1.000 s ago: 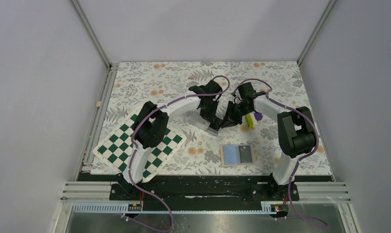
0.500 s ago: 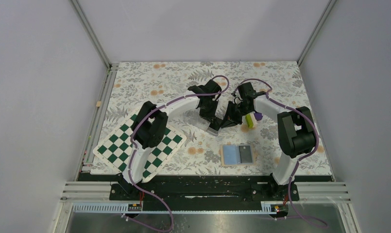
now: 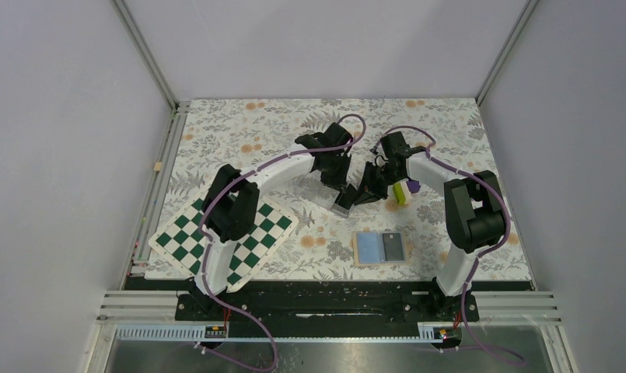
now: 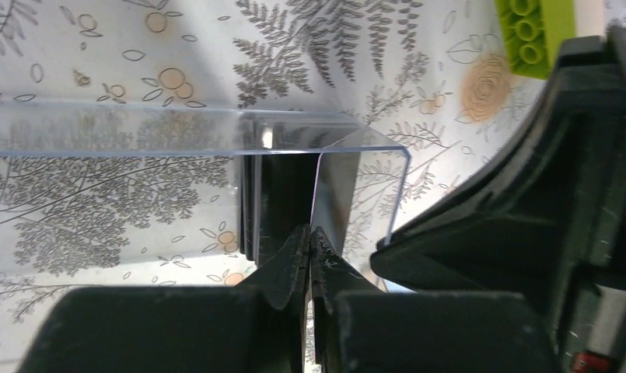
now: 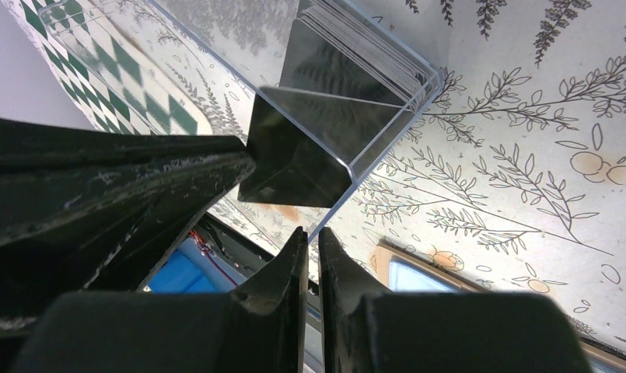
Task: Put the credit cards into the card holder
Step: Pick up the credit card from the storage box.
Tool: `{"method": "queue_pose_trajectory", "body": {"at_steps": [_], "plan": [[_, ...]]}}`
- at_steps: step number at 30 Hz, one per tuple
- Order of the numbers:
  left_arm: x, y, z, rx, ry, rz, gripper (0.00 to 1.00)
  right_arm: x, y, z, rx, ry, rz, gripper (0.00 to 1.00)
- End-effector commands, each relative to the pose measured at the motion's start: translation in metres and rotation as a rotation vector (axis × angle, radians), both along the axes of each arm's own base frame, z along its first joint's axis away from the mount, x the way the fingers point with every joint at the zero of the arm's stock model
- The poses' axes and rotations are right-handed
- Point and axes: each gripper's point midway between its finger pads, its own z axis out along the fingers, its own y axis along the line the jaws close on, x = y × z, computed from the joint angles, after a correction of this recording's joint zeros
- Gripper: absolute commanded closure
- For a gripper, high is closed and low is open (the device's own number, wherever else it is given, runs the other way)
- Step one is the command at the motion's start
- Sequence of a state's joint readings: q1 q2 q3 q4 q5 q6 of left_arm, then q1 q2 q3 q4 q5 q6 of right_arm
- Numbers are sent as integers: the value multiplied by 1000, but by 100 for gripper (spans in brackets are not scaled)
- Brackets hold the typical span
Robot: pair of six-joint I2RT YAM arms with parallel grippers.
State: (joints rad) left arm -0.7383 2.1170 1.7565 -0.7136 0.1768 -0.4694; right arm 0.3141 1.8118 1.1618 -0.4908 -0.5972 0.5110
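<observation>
Looking down from above first: finds the left gripper (image 3: 338, 196) and the right gripper (image 3: 361, 196) nose to nose at the middle of the frame, both down at the clear plastic box (image 3: 342, 207). Just right of them, a purple and yellow-green block (image 3: 403, 191); off at lower left, the chequered board (image 3: 216, 233) under the left arm. Lower centre-right, well apart from both grippers, shows the card holder (image 3: 368, 248) lying open and flat, blue lining up, with one dark credit card (image 3: 393, 246) already on its right half (no gripper anywhere near it).

Turning to the left wrist view: shows the left fingers (image 4: 286, 264) pressed tight together at lower centre, tips at the box's end, right by the stack of cards (image 4: 272, 198) standing on edge inside. Possibly pinching the edge of a single card, going by a thin pale line running up from the tips, but cannot say for certain from this angle.

Turning to the right wrist view: shows the right fingers (image 5: 290, 272) drawn close with only a slit between, nipping the box's wall at its lower edge and steadying it. Above them, the stack again at the top of the frame, and one leaning card (image 5: 294, 151) tipped away from it toward the camera.

Judging progress: barely begun. One card in place, a good many left in the box, each to be drawn out, carried to the lower centre-right and slid into the holder.
</observation>
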Motion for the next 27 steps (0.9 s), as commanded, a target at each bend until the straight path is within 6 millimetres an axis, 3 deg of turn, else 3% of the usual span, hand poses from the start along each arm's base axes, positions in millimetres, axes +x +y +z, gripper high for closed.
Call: {"method": "queue_pose_trajectory", "body": {"at_steps": [1, 5, 15, 17, 19, 22, 25, 27], "plan": [[-7, -21, 32, -133, -24, -42, 100, -9, -1, -10, -23, 32, 33, 91], [-9, -21, 24, -141, 5, -47, 92, -9, -1, -10, -22, 34, 33, 91], [-20, -24, 9, -168, 66, -73, 83, -10, -1, -10, -23, 32, 33, 91], [-20, -23, 7, -161, 68, -73, 86, -10, -1, -10, -23, 31, 34, 91], [-19, -21, 7, -150, 64, -68, 97, -9, -1, -9, -23, 30, 33, 91], [-15, -18, 19, -156, 32, -41, 100, -9, -2, -4, -26, 17, 36, 91], [-5, -12, 49, -171, -51, 3, 100, -8, -4, 10, -22, -28, 30, 88], [1, -4, 73, -178, -117, 43, 100, -7, -6, 23, -14, -67, 24, 75]]}}
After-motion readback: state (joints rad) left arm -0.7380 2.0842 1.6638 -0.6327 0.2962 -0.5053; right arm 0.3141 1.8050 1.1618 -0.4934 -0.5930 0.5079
